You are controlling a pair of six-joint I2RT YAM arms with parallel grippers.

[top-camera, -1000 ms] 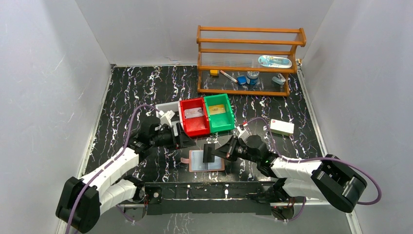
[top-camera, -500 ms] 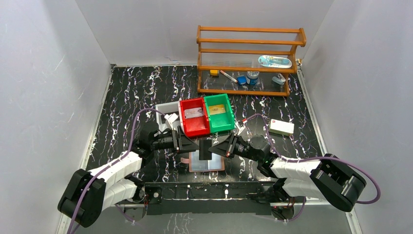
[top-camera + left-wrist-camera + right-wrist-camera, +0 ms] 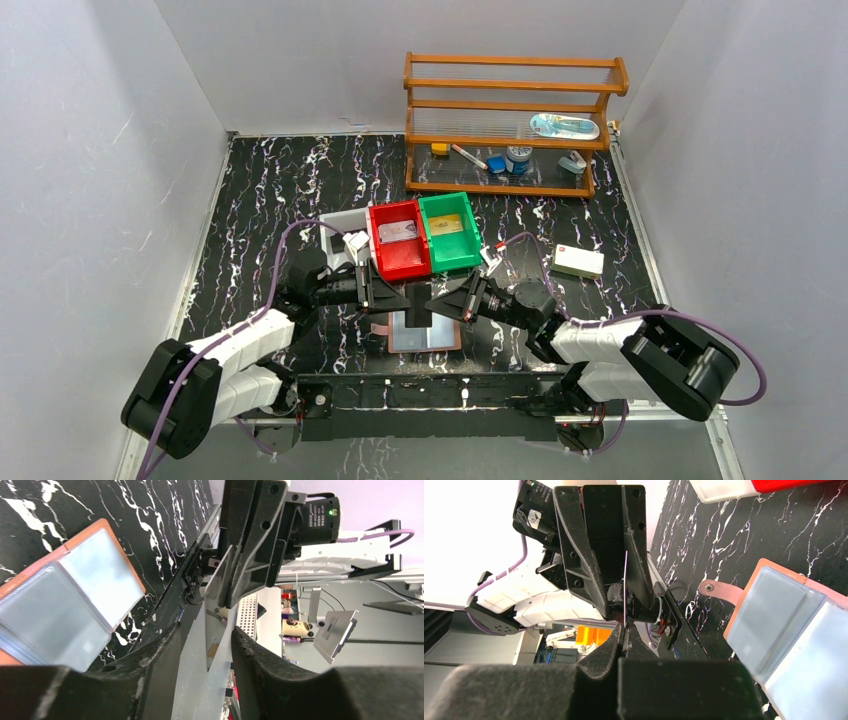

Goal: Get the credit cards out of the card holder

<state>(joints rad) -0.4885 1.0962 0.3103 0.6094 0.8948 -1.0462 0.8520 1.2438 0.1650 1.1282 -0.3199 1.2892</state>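
Observation:
The card holder [image 3: 425, 331] lies open and flat on the black marbled table near the front rail, pale pockets up, strap tab to the left; it also shows in the left wrist view [image 3: 75, 605] and the right wrist view [image 3: 794, 630]. Above it my right gripper [image 3: 441, 305] [image 3: 623, 630] is shut on a credit card [image 3: 420, 305], held upright and seen edge-on as a thin line [image 3: 625, 587]. My left gripper [image 3: 398, 298] [image 3: 206, 630] faces it from the left. Its jaws stand either side of the grey credit card [image 3: 215, 650], with a gap still showing.
A red bin [image 3: 398, 240] and a green bin [image 3: 450, 232] stand just behind the grippers, each with a card inside, and a white bin [image 3: 345, 222] sits to their left. A white box [image 3: 579, 262] lies at the right. A wooden rack [image 3: 510, 125] stands at the back.
My left gripper has moved right to the card and its jaws have narrowed around it. The right gripper carried the card slightly left and up, still shut on it.

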